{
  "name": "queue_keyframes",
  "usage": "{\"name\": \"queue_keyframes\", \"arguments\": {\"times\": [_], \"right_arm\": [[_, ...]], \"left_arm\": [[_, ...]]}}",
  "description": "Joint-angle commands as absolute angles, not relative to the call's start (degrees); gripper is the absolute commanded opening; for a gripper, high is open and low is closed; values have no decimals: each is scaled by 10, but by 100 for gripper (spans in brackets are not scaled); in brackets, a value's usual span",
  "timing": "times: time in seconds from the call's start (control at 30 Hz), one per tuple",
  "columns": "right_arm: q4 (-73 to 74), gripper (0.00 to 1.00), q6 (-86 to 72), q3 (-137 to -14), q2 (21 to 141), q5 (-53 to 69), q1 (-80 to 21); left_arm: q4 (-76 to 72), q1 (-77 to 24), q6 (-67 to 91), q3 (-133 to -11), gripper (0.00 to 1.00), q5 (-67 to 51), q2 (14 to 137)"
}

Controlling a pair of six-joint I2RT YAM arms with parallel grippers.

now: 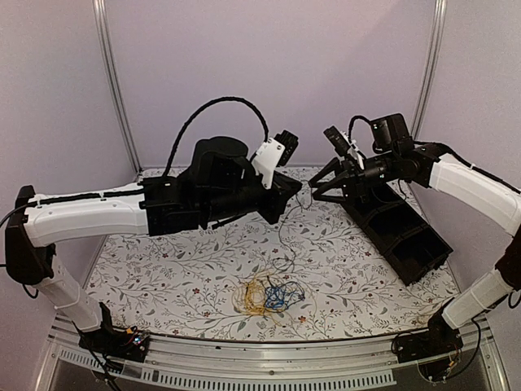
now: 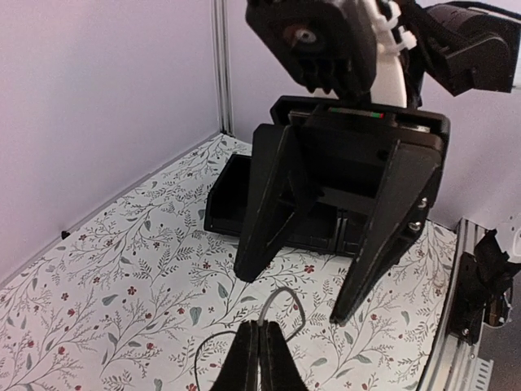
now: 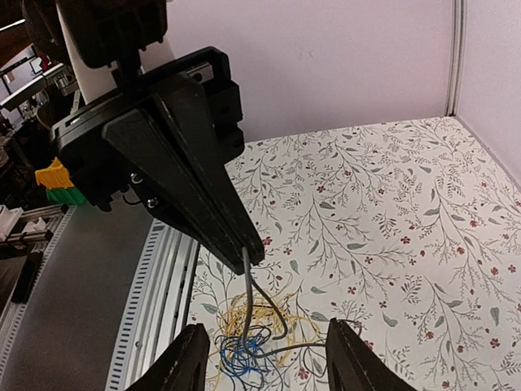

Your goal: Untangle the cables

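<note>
The cables [image 1: 264, 295] lie as a small tangle of yellow-orange and blue wires near the table's front middle; they also show in the right wrist view [image 3: 248, 346]. My left gripper [image 1: 299, 189] is raised above the table and shut on a thin grey wire [image 1: 282, 230] that hangs down clear of the tangle. In the left wrist view the shut fingertips [image 2: 260, 330] pinch a short loop of that grey wire [image 2: 281, 303]. My right gripper [image 1: 313, 189] is open, tip to tip with the left one, its fingers [image 2: 383, 236] spread around the grey wire. In the right wrist view [image 3: 273, 362] it is still open.
A black compartment tray [image 1: 399, 232] lies tilted at the back right, under the right arm. The floral table mat [image 1: 163, 277] covers the table. A metal rail [image 1: 285, 358] runs along the front edge. Walls close the back and sides.
</note>
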State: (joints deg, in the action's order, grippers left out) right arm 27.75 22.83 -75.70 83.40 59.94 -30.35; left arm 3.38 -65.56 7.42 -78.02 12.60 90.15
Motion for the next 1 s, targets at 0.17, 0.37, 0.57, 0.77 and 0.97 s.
{"name": "queue_keyframes", "arguments": {"times": [0.17, 0.37, 0.57, 0.77, 0.97], "right_arm": [[260, 34, 203, -769, 855, 623, -309], [269, 0, 205, -782, 859, 608, -310], [316, 0, 275, -813, 851, 556, -279], [334, 0, 309, -837, 822, 545, -169], [350, 0, 325, -862, 817, 502, -92]], "left_arm": [[34, -648, 85, -793, 0, 111, 908], [34, -647, 80, -787, 0, 107, 909], [36, -643, 27, -762, 43, 124, 893], [19, -599, -62, -714, 84, 92, 866], [-37, -484, -63, -676, 85, 32, 868]]}}
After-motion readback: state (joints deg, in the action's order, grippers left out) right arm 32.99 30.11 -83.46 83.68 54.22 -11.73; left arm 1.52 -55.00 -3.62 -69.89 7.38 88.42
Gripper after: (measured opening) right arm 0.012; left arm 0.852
